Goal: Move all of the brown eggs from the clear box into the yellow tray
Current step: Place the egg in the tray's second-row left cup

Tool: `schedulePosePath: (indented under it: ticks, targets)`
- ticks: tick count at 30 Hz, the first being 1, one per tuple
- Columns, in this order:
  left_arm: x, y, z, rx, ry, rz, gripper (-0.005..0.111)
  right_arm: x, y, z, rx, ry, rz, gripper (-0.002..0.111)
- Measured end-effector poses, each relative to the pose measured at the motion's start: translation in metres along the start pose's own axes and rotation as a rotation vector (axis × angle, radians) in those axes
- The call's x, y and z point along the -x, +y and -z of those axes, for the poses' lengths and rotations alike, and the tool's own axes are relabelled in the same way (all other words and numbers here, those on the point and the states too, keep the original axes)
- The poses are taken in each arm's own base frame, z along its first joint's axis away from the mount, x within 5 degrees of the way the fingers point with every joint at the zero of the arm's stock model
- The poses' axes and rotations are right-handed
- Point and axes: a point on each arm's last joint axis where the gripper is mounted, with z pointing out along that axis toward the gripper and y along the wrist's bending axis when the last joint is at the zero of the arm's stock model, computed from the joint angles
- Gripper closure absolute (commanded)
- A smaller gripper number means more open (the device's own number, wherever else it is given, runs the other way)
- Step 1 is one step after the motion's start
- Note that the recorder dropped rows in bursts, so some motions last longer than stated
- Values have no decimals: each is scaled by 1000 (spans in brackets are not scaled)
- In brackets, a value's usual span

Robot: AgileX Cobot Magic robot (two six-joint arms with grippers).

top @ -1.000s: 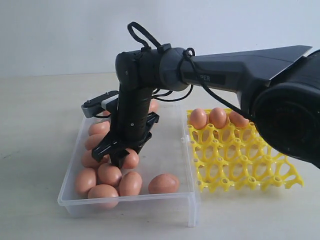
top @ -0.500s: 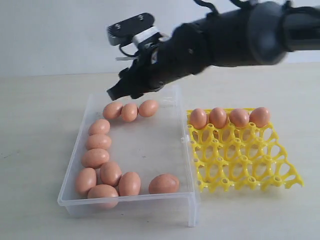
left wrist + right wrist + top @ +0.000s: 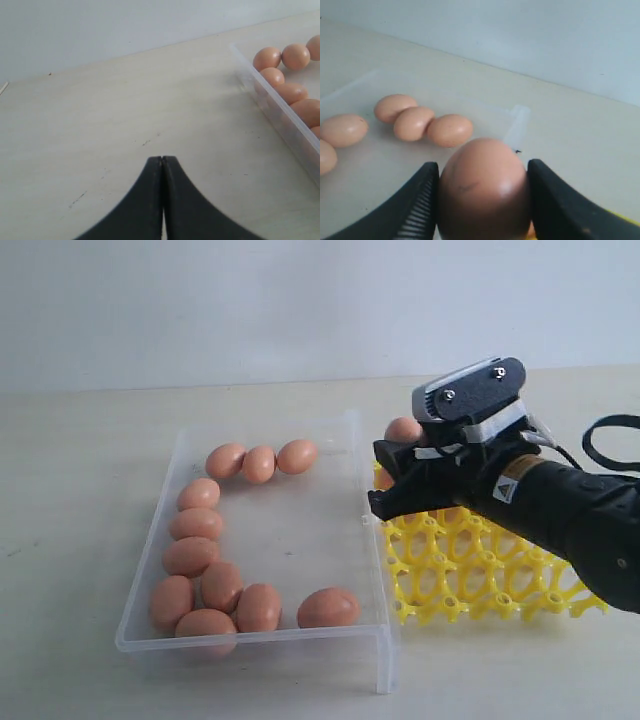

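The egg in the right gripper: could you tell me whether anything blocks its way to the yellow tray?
Nothing visible does; the right gripper holds the egg at the yellow tray's edge, empty cups beside it.

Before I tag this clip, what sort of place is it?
Probably a robotics lab bench, not a kitchen: bare pale tabletop, blank white wall, with a clear box of brown eggs and a yellow tray set out.

Reddish-brown eggs [image 3: 190,556], a bright yellow lattice tray [image 3: 470,585], a transparent box [image 3: 300,633], a black right end effector [image 3: 482,197].
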Motion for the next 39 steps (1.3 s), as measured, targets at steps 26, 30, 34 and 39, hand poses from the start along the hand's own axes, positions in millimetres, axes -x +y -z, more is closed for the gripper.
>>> schedulePosePath:
  ticks: [26, 30, 34, 39]
  targets:
    - [0, 0, 0, 0, 0, 0, 107, -55, -13, -29, -45, -10, -119, 108]
    - [0, 0, 0, 0, 0, 0, 107, -56, -12, -33, -35, -9, -125, 108]
    - [0, 0, 0, 0, 0, 0, 107, -55, -9, -33, -4, -11, -105, 108]
    - [0, 0, 0, 0, 0, 0, 107, -55, -9, -33, -4, -11, -103, 86]
